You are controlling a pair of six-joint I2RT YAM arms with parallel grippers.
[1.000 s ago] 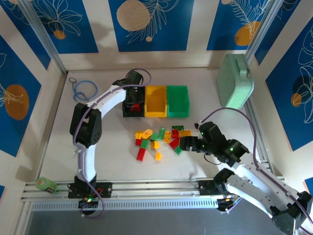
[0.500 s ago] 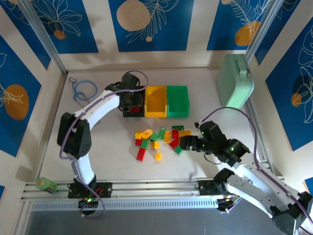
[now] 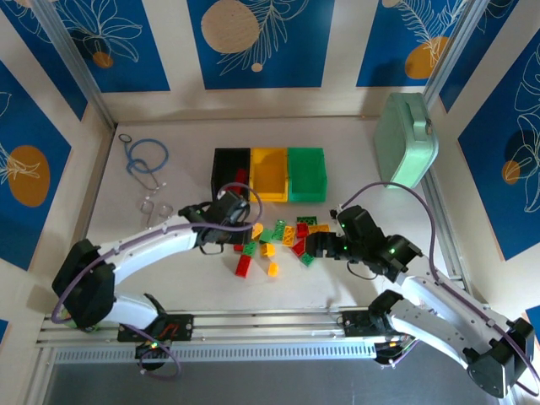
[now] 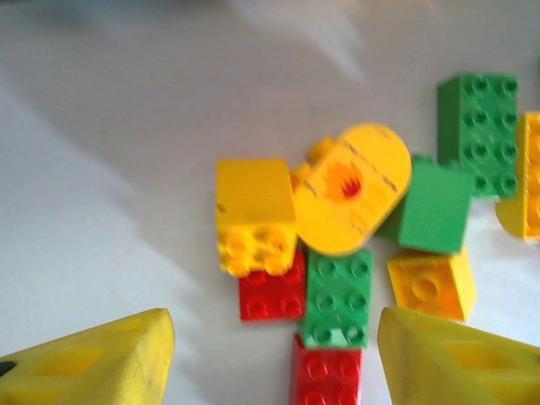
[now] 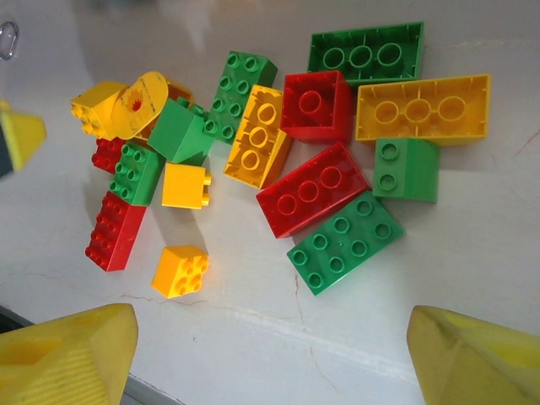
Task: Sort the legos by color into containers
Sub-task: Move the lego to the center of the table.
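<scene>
Found legos [image 3: 278, 239] heaped loose on the table [image 3: 169, 253], between left gripper [image 4: 272, 342] and right gripper [image 5: 270, 337]. Beyond the heap, on its far side from both tools, noted three containers in a touching row: black bin [image 3: 221, 160], yellow bin [image 3: 268, 173], green bin [image 3: 306, 173]. Glimpsed a bit of red in the black one. Spotted mint-green case [image 3: 407, 139] far out past the right gripper, and blue cable loop [image 3: 148, 156] well off to the left arm's outer side. Found bare table between right fingertips [image 5: 72, 354] and nearest bricks.

Left gripper: hung at the heap's edge, fingers [image 4: 93, 363] spread partway, empty. Logged a round-ended yellow piece [image 4: 354, 198] straight ahead, resting on other bricks. Right gripper: stood wide apart, held nothing, touched nothing. Logged long red brick [image 5: 312, 190] and green brick [image 5: 346, 240] nearest ahead.
</scene>
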